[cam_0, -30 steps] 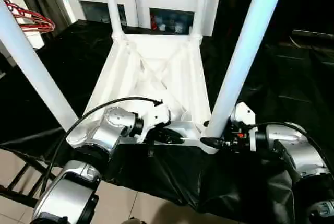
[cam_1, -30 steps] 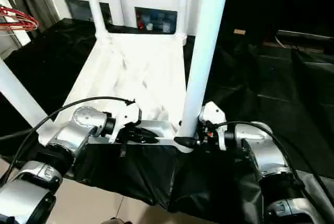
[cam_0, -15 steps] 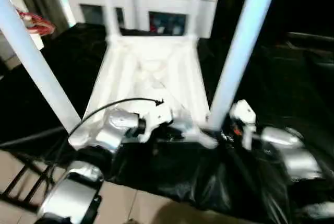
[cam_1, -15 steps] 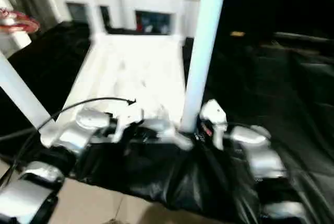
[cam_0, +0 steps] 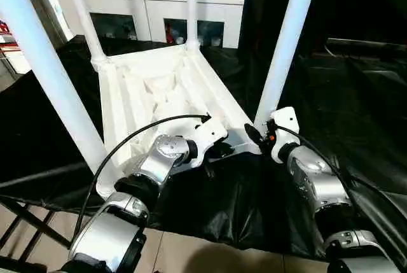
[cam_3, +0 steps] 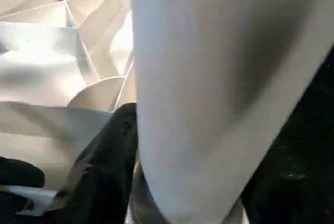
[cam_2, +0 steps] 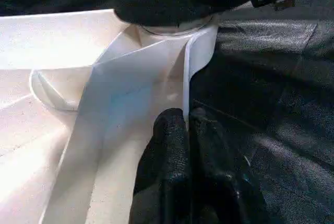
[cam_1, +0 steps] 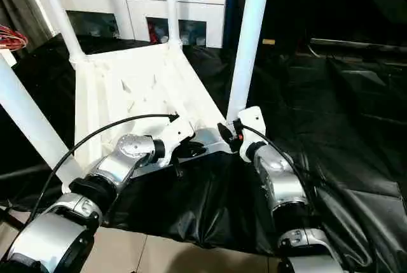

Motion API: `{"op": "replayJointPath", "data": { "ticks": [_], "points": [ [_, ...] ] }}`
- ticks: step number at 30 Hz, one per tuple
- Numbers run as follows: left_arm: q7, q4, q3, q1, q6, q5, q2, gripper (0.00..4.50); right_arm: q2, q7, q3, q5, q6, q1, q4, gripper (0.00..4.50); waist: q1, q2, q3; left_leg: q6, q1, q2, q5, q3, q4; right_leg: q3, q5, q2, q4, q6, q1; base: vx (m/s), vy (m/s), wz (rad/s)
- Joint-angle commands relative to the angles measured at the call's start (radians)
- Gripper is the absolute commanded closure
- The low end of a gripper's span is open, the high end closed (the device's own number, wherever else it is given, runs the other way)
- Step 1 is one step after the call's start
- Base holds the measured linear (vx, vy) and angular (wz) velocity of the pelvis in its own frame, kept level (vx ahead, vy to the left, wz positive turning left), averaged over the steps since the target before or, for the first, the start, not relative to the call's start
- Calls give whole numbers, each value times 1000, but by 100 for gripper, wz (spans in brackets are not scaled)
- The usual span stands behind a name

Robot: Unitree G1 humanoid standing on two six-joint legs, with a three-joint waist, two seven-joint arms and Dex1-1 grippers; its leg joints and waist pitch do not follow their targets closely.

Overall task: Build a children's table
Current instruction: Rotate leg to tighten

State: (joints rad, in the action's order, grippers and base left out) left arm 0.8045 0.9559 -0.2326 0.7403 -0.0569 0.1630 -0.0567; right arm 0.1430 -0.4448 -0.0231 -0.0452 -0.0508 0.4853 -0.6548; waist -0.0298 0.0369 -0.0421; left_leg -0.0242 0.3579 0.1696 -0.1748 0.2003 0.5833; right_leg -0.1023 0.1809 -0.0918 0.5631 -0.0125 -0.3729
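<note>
The children's table lies upside down on black sheeting, its ribbed white tabletop [cam_0: 159, 88] facing up with all legs standing in the corner sockets. My left gripper [cam_0: 222, 150] is shut on the tabletop's near rim [cam_2: 195, 51], which is pinched between its fingers [cam_2: 169, 135]. My right gripper [cam_0: 254, 134] clasps the foot of the near right leg [cam_0: 286, 44] just above its socket. One black finger [cam_3: 112, 156] lies against that leg [cam_3: 219, 78]. The near left leg [cam_0: 51, 76] rises at the left.
A white glass-door cabinet [cam_0: 159, 12] stands behind the table. Crumpled black sheeting [cam_0: 356, 95] covers the surface to the right and in front. Tiled floor [cam_0: 191, 257] shows below the near edge. A red object [cam_1: 13, 34] hangs at far left.
The whole picture has shifted and tilted, so the camera moved. The tabletop now looks skewed, its far end further left. Both grippers keep their holds.
</note>
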Motion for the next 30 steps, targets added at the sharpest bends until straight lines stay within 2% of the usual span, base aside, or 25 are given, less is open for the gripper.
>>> {"op": "replayJointPath", "data": {
  "ticks": [1,2,5,7,8,9,11,14,17,18,19,20,21,23,25,26,27,29,30],
  "points": [
    [-11,-28,-19,41,-57,-12,61,450,-67,-89,126,18,-32,-32,-22,166,6,-7,40,-3,-23,66,-521,-54,-88,46,536,-81,-102,-114,7,0,0,0],
    [-11,-28,-20,41,-57,-13,61,450,-67,-89,126,18,-31,-33,-21,145,5,-7,40,-3,-24,65,-521,-53,-87,47,535,-81,-102,-115,5,0,0,0],
    [-6,-28,-20,36,-61,-13,48,450,-18,-143,148,31,-6,-56,26,137,2,-10,39,1,-26,64,-512,-50,-86,49,543,-83,-104,-117,4,0,0,0],
    [0,-21,-17,33,-67,-12,32,450,61,-223,154,31,25,-91,96,137,-7,-17,40,20,-27,64,-480,-44,-83,54,534,-82,-106,-111,5,0,0,0],
    [0,-21,-17,33,-67,-12,32,450,61,-223,154,31,25,-91,96,137,-13,-16,40,26,-29,65,-469,-43,-82,55,530,-83,-107,-112,4,0,0,0],
    [5,-19,-11,32,-71,-13,21,450,125,-289,132,10,35,-118,138,137,-19,-20,43,44,-20,65,-419,-40,-82,58,492,-83,-100,-122,14,0,0,0],
    [16,-20,-9,30,-79,-14,12,450,167,-338,106,-18,31,-137,166,137,-27,-22,44,57,-19,67,-387,-37,-82,60,467,-84,-98,-127,15,0,0,0],
    [46,-25,-10,23,-94,-20,-1,450,224,-403,64,-62,16,-160,208,137,-36,-24,50,88,-9,69,-312,-34,-80,61,359,-83,-82,-164,25,0,0,0],
    [132,-45,-22,2,-139,-36,-30,450,335,-475,-9,-123,-3,-193,247,137,-44,-32,54,110,-11,71,-272,-29,-74,60,320,-82,-78,-178,27,0,0,0],
    [157,-51,-26,-4,-152,-42,-35,450,353,-481,-25,-134,-8,-200,251,137,-50,-31,56,121,-8,71,-238,-27,-71,61,277,-82,-72,-195,28,0,0,0],
    [172,-56,-28,-8,-158,-47,-38,450,364,-481,-37,-139,-9,-203,250,137,-54,-32,62,136,4,71,-187,-27,-66,60,220,-83,-60,-202,34,0,0,0],
    [200,-64,-31,-15,-168,-53,-43,450,376,-476,-56,-146,-16,-204,244,137,-61,-33,62,151,5,70,-160,-24,-62,58,186,-79,-56,-211,29,0,0,0],
    [226,-72,-36,-22,-174,-58,-49,450,387,-468,-79,-155,-23,-204,234,137,-59,-38,62,156,9,68,-153,-23,-60,58,175,-78,-52,-212,30,0,0,0],
    [267,-84,-41,-32,-187,-67,-57,450,402,-453,-115,-169,-33,-206,221,137,-65,-39,66,172,15,65,-113,-22,-53,55,140,-79,-44,-216,32,0,0,0],
    [346,-108,-46,-47,-202,-94,-66,450,414,-393,-169,-184,-61,-207,203,137,-73,-35,72,184,13,66,-78,-20,-48,55,105,-76,-37,-221,27,0,0,0],
    [354,-111,-46,-49,-204,-98,-67,450,414,-386,-174,-185,-63,-207,202,137,-75,-32,69,187,15,68,-71,-21,-49,54,108,-75,-37,-224,24,0,0,0],
    [426,-138,-49,-62,-201,-129,-69,450,405,-288,-207,-181,-95,-194,174,137,-77,-30,68,185,13,68,-79,-20,-48,53,120,-74,-39,-224,22,0,0,0],
    [444,-146,-50,-65,-202,-136,-70,450,403,-257,-213,-180,-104,-190,165,137,-81,-25,66,164,8,71,-95,-20,-52,54,163,-75,-44,-220,19,0,0,0],
    [508,-166,-58,-74,-205,-163,-70,450,386,-217,-210,-166,-84,-192,159,137,-84,-21,63,138,4,73,-137,-20,-56,54,207,-76,-50,-213,17,0,0,0]
  ]
}}
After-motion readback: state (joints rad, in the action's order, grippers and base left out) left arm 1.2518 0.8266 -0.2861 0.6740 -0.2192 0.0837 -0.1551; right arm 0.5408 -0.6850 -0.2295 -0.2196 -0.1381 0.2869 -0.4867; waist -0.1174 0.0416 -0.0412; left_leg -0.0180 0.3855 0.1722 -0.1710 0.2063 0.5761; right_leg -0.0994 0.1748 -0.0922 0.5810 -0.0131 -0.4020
